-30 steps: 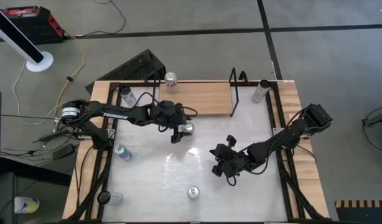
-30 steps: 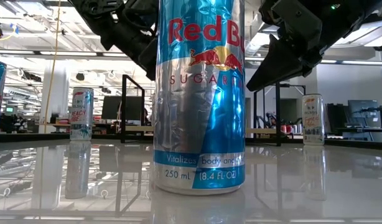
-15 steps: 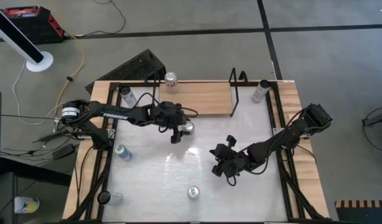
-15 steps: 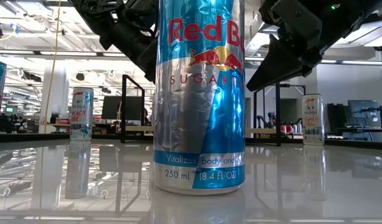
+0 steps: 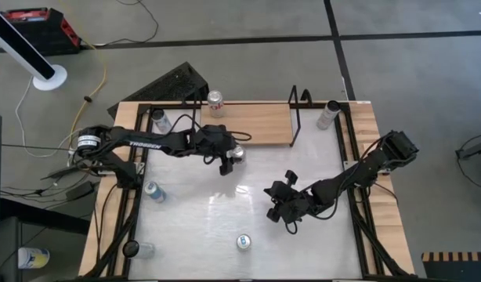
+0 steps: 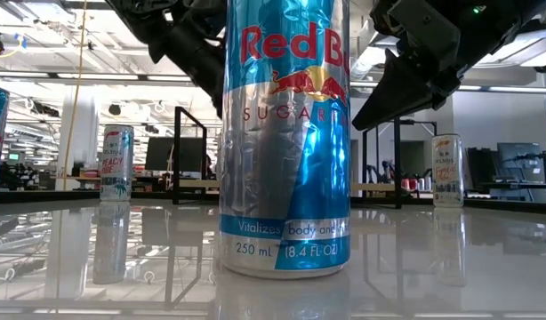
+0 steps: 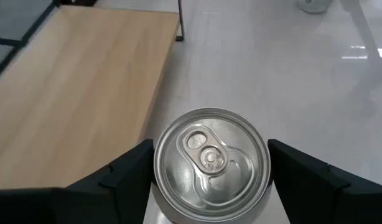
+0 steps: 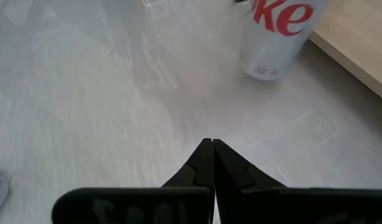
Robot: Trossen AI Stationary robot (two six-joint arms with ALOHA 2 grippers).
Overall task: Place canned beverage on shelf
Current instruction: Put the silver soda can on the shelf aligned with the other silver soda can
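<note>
1. Since the can (image 7: 211,165) stands upright directly between the two fingers of the left gripper (image 5: 229,159), its long axis vertical and its pull-tab top facing the wrist camera, the coming move turns on carrying it sideways to the shelf (image 5: 252,124), the light-wood board just beside it at the far edge of the table (image 5: 303,251).
2. The left jaws are drawn in against the can's sides, apparently gripping it; the can's base seems to hang just clear of the table beside the shelf's near edge.
3. The left arm is far nearer the shelf; the right gripper (image 5: 276,205) waits mid-table, its jaws pressed together on nothing.
4. Compared with a second ago, the left jaws have narrowed from wide open onto the can, and the gripper has shifted slightly toward the shelf; the right arm has not moved.
</note>
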